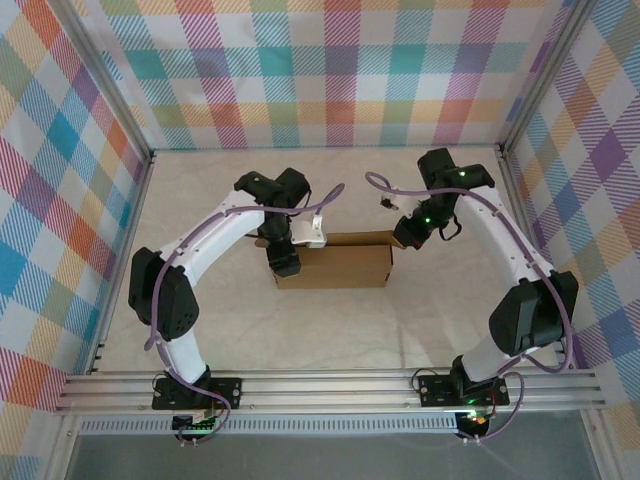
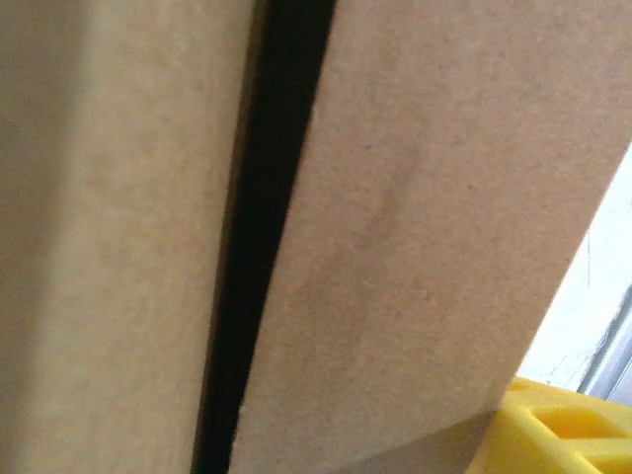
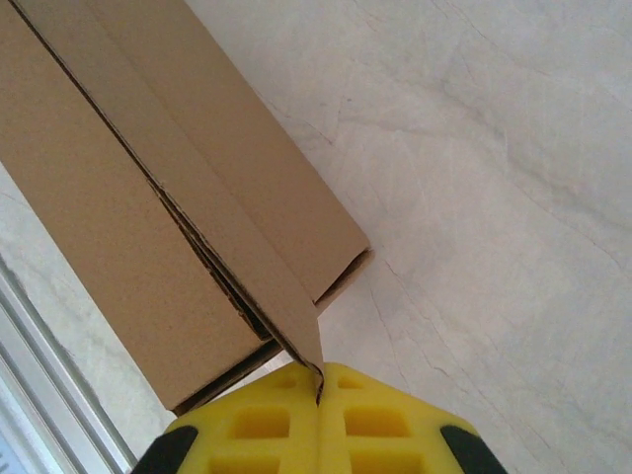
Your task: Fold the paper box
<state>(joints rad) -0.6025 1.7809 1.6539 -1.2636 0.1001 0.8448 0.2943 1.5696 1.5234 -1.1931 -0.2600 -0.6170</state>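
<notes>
One paper box [image 1: 345, 262], long axis left-right, right gripper [image 3: 318, 380] clamped on it, left gripper [image 1: 286, 262] state unclear

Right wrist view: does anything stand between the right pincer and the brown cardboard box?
Nothing visible does. The right pincer is closed on a flap corner of the plain brown corrugated cardboard box.

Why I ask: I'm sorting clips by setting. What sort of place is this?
Probably a lab robot cell: plaid-cloth walls on an aluminium frame, two arms bolted to a rail, the paper box on a pale table.
</notes>
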